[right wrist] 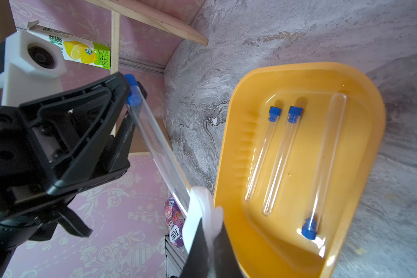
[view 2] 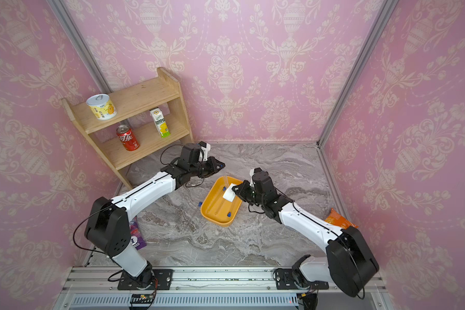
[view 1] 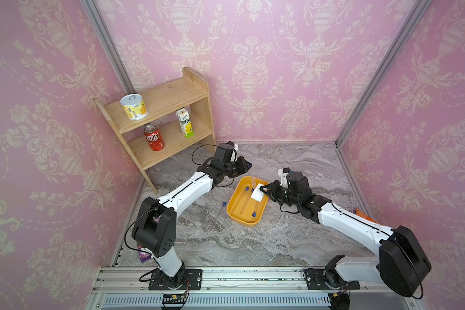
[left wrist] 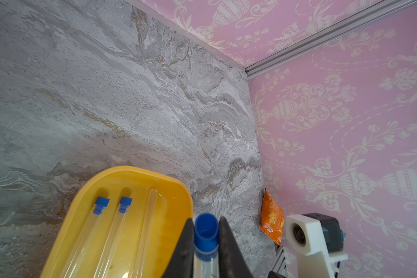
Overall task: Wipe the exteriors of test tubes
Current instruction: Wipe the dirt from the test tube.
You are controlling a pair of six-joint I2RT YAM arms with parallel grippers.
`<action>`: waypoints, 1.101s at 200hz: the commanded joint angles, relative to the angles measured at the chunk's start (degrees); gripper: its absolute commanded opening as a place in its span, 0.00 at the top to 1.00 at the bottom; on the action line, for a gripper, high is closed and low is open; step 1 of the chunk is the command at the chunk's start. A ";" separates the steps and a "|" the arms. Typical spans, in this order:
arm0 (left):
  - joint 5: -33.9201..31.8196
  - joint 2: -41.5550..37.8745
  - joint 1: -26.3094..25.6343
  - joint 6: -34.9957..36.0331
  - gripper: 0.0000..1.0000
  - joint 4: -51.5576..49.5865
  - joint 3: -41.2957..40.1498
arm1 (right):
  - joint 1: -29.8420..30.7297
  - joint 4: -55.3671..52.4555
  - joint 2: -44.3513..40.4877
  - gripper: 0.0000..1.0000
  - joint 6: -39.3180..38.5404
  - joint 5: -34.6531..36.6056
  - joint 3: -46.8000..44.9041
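Left gripper (left wrist: 206, 219) pinches the blue-capped end of one test tube (right wrist: 156, 139), jaws nearly closed around it, holding it tilted above the far end of the yellow tray (view 1: 249, 223) as I watch from my remote console. Right gripper (view 1: 263, 188), clamped tight on the white wiping pad (view 1: 257, 194), has the pad against that tube's lower end. Three more tubes (right wrist: 281, 158) lie side by side in the tray, and a fifth tube (view 1: 217, 214) rests on the marble tabletop (view 1: 253, 247) just beside the tray, on the left arm's side.
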 commanded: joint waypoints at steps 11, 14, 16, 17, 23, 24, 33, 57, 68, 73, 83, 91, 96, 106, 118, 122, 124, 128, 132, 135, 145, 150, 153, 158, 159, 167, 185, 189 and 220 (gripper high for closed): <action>1.68 -2.09 0.15 -1.01 0.87 1.62 -0.95 | -0.41 1.46 4.77 1.00 -3.27 -0.50 7.22; 1.66 -2.21 0.15 -1.01 0.87 1.59 -0.95 | -0.49 1.62 5.21 1.00 -3.29 -0.65 7.73; 1.70 -2.19 0.15 -1.01 0.87 1.56 -0.95 | -0.58 1.75 5.59 1.00 -3.47 -0.73 8.09; 1.74 -2.19 0.15 -1.01 0.87 1.60 -0.95 | -0.60 1.88 5.73 1.00 -3.47 -0.81 8.27; 1.69 -2.25 0.15 -1.09 0.87 1.64 -0.97 | -0.87 2.35 6.62 1.00 -3.60 -1.11 9.27; 1.69 -2.26 0.15 -1.09 0.87 1.64 -0.96 | -0.93 2.44 6.77 1.00 -3.63 -1.12 9.43; 1.80 -2.35 0.15 -1.10 0.87 1.65 -0.95 | -1.40 2.75 8.10 1.00 -4.07 -1.38 11.07; 1.98 -2.53 0.15 -1.18 0.87 1.64 -1.00 | -2.87 4.02 11.50 1.00 -5.06 -2.40 14.67; 2.09 -2.53 0.15 -1.19 0.87 1.64 -0.95 | -3.56 5.11 12.97 1.00 -5.07 -3.07 15.82; 2.12 -2.51 0.15 -1.19 0.87 1.68 -1.04 | -3.69 5.59 13.51 1.00 -5.07 -3.36 16.24; 2.14 -2.52 0.15 -1.19 0.87 1.68 -1.12 | -4.19 6.29 14.63 1.00 -5.06 -3.94 17.08; 2.20 -2.50 0.15 -1.27 0.87 1.66 -1.13 | -4.41 6.38 15.15 1.00 -4.97 -4.17 17.70; 2.20 -2.53 0.15 -1.27 0.87 1.65 -1.13 | -4.50 6.44 15.40 1.00 -4.97 -4.40 18.00; 2.13 -2.57 0.15 -1.19 0.87 1.65 -1.21 | -4.53 6.40 15.43 1.00 -5.08 -4.65 17.99; 2.09 -2.71 0.21 -1.10 0.87 1.60 -1.13 | -4.54 6.31 14.91 1.00 -5.06 -5.13 17.18; 2.04 -2.71 0.23 -1.02 0.87 1.52 -1.13 | -4.54 6.37 14.73 1.00 -5.05 -5.31 16.78; 2.08 -2.71 0.23 -1.01 0.87 1.50 -1.13 | -4.51 6.35 14.50 1.00 -5.10 -5.37 16.49; 2.04 -2.71 0.24 -1.01 0.87 1.49 -1.04 | -4.51 6.35 14.10 1.00 -5.12 -5.51 15.95; 2.08 -2.71 0.28 -0.94 0.87 1.39 -0.97 | -4.50 6.39 13.69 1.00 -5.14 -5.61 15.30; 2.05 -2.71 0.24 -1.00 0.87 1.38 -0.95 | -4.50 6.40 13.37 1.00 -5.25 -5.69 14.74; 2.07 -2.62 0.24 -0.99 0.87 1.38 -0.89 | -4.50 6.44 12.00 1.00 -5.31 -6.01 12.80; 2.08 -2.62 0.24 -1.01 0.87 1.38 -0.79 | -4.54 6.53 11.32 1.00 -5.48 -6.18 11.75; 2.09 -2.62 0.24 -1.01 0.87 1.45 -0.78 | -4.51 6.61 10.87 1.00 -5.52 -6.27 11.06; 2.07 -2.58 0.24 -0.98 0.87 1.41 -0.74 | -4.43 6.77 10.09 1.00 -5.73 -6.40 9.85; 2.06 -2.56 0.28 -1.00 0.87 1.39 -0.72 | -4.42 6.80 9.96 1.00 -5.74 -6.41 9.64; 2.06 -2.53 0.24 -0.99 0.87 1.36 -0.62 | -4.41 7.24 8.64 1.00 -5.78 -6.65 7.49; 2.01 -2.53 0.24 -0.92 0.87 1.23 -0.51 | -4.25 7.02 5.40 1.00 -6.09 -7.29 3.30; 1.98 -2.53 0.24 -0.92 0.86 1.21 -0.47 | -4.03 6.70 4.51 1.00 -6.31 -7.12 2.42; 1.91 -2.58 0.24 -1.01 0.87 1.03 -0.34 | -0.99 1.76 -2.13 1.00 -8.77 -5.44 -3.71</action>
